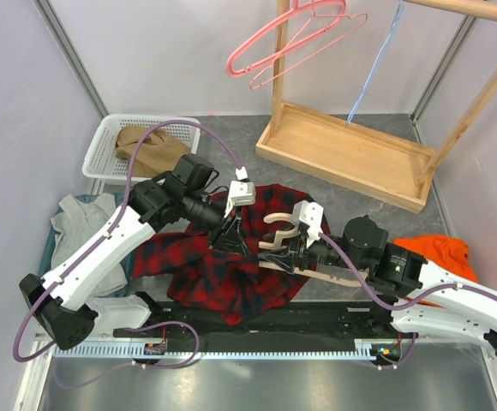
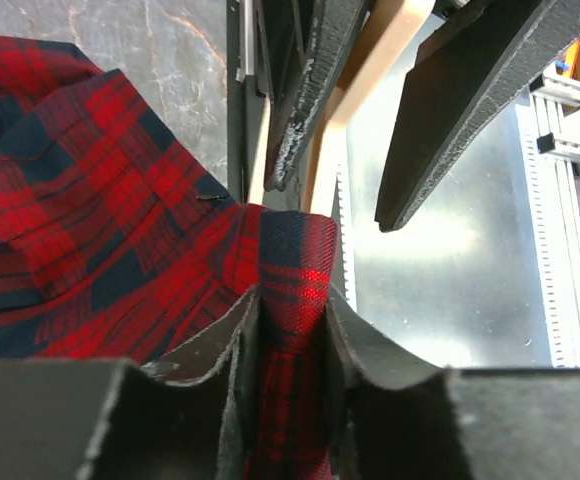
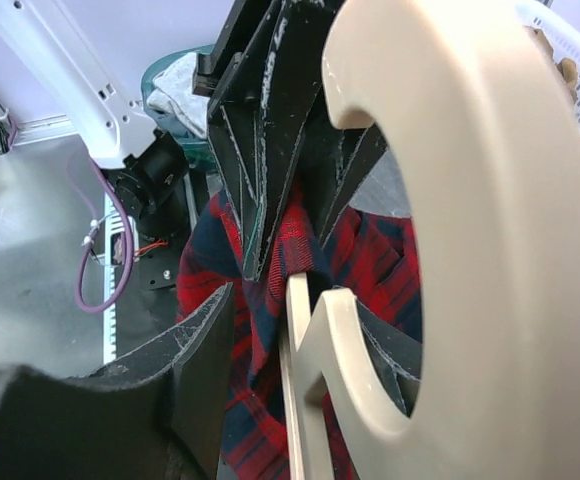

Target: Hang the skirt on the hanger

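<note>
The left hand is closed on a raised fold of the plaid skirt, the red-black cloth squeezed between both fingers. Just beside that fold, over the skirt's middle, the right hand is clamped on the bar of the wooden hanger, whose hook curves up over the skirt. The skirt lies spread on the tabletop. Beyond the skirt and to its left, a brown cloth sits bunched in a white basket, well apart from both hands. Farther behind the skirt, the pink hanger hangs at the wooden rack.
</note>
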`<state>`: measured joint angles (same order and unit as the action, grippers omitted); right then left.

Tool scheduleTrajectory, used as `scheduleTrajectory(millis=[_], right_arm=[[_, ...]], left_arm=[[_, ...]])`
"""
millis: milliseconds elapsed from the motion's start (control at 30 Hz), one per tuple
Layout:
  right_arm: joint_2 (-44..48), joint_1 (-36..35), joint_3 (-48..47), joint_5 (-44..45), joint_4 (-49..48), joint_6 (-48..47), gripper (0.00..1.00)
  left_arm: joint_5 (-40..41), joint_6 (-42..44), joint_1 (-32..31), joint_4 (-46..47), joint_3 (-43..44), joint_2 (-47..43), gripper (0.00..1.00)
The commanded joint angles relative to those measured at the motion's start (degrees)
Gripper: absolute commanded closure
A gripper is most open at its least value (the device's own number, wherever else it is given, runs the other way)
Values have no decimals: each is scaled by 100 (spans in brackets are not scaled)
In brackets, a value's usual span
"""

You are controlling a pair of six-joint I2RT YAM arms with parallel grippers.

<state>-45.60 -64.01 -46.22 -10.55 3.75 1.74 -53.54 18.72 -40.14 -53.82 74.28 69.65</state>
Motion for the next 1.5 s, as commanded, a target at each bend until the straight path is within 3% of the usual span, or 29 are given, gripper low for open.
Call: scheduleTrajectory(millis=[0, 33, 67, 100, 200, 233, 300, 333, 400, 533, 700, 867, 1033, 1167, 1333, 1467], right_arm=[[122, -24, -467, -193, -551, 99, 100], [131, -24, -476, -202, -551, 125, 100], [131, -33, -476, -202, -551, 160, 100], [131, -24, -476, -194, -525, 169, 100], [122, -24, -494, 208, -419, 274, 96], [122, -24, -502, 341, -393, 309, 71], [139, -24, -529, 893, -103, 327, 49], [148, -24, -598, 1123, 46, 379, 27], [175, -24, -713, 1963, 529, 502, 11], [543, -24, -854, 3177, 1145, 819, 2], [1114, -24, -740, 3823, 1812, 1328, 2], [1168, -24, -240, 4235, 2402, 2136, 6], [1045, -24, 674, 4780, 2525, 3384, 21], [677, -7, 1211, 4913, 2438, 4359, 31], [123, 64, 1642, 4685, 1675, 4327, 37], [-439, 529, 1844, 4509, 1129, 4247, 46]], left_arm=[[62, 0, -152, 64, -19, -74, 71], [211, -17, -161, 126, -45, -126, 77], [299, -105, -152, 196, -63, -153, 94], [396, -158, -161, 249, -98, -179, 98], [923, -386, -161, 608, -212, -302, 98], [1229, -500, -169, 810, -334, -442, 98], [1459, -553, -170, 978, -475, -601, 98], [1687, -615, -170, 1136, -528, -793, 98], [1951, -633, -170, 1233, -660, -1005, 98], [2575, -790, -170, 1479, -845, -1427, 98], [3471, -1150, -170, 1840, -994, -1796, 98], [3833, -1424, -170, 2165, -1056, -2051, 98], [4053, -1714, -170, 2332, -1056, -2131, 98], [4097, -1766, -170, 2411, -1117, -2148, 98], [4123, -1828, -170, 2490, -1153, -2140, 98], [4106, -1819, -170, 2499, -1144, -2183, 98]])
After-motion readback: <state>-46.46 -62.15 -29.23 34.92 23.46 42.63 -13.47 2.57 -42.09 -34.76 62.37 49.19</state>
